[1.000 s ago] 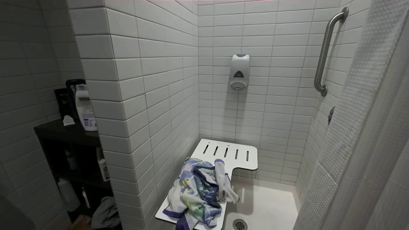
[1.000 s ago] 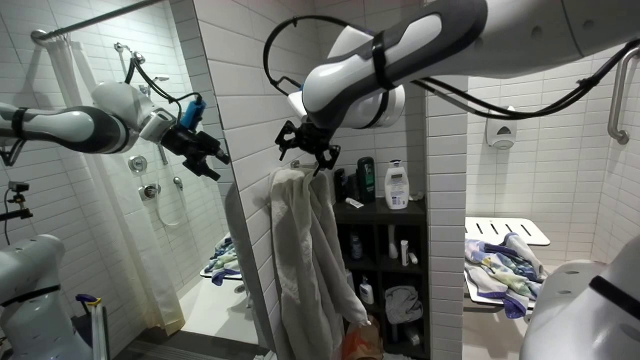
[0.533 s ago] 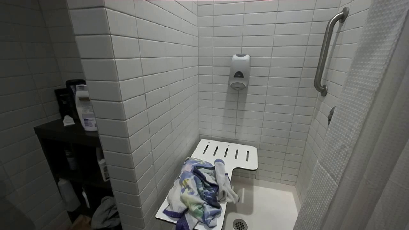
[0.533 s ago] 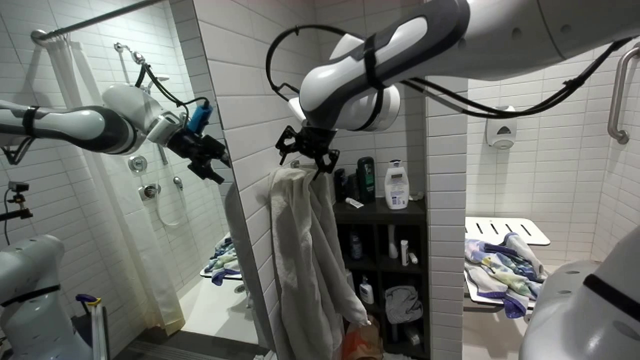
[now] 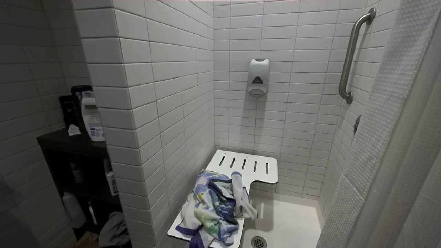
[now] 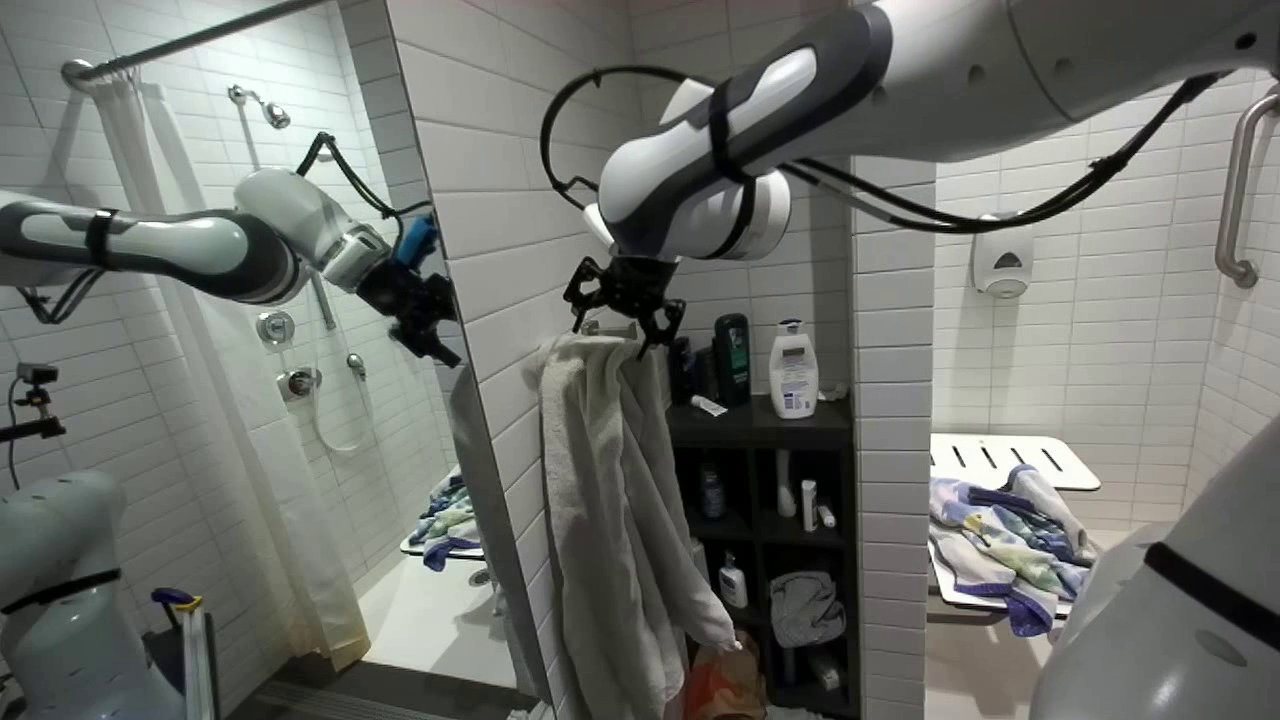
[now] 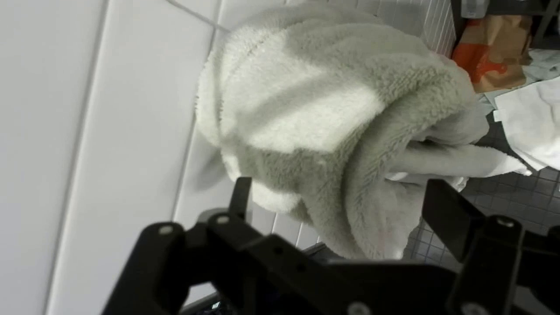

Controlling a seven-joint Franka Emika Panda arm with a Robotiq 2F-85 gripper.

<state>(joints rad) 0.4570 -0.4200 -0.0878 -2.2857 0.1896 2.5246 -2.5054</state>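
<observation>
Wrist view: claw (image 7: 339,192) spread over hanging cloth (image 7: 332,113)

The arm (image 6: 900,100) reaches in from the upper right in an exterior view, claw aimed down at the cloth, which hangs from a hook (image 6: 610,331). The fingers (image 7: 446,214) stand wide apart, gripping nothing; contact is hard to tell. Tiled wall (image 7: 122,109) runs beside one finger; past the other, the view drops to floor (image 7: 529,210). The hook's shape is hard to make out; the frame cuts off the arm's upper part.

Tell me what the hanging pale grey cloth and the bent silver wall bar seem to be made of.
The pale grey cloth: plush textile, perhaps fleece; the wrist view shows fuzzy pile. The bent silver wall bar: probably satin-finished metal, perhaps steel, given its dull sheen.
</observation>
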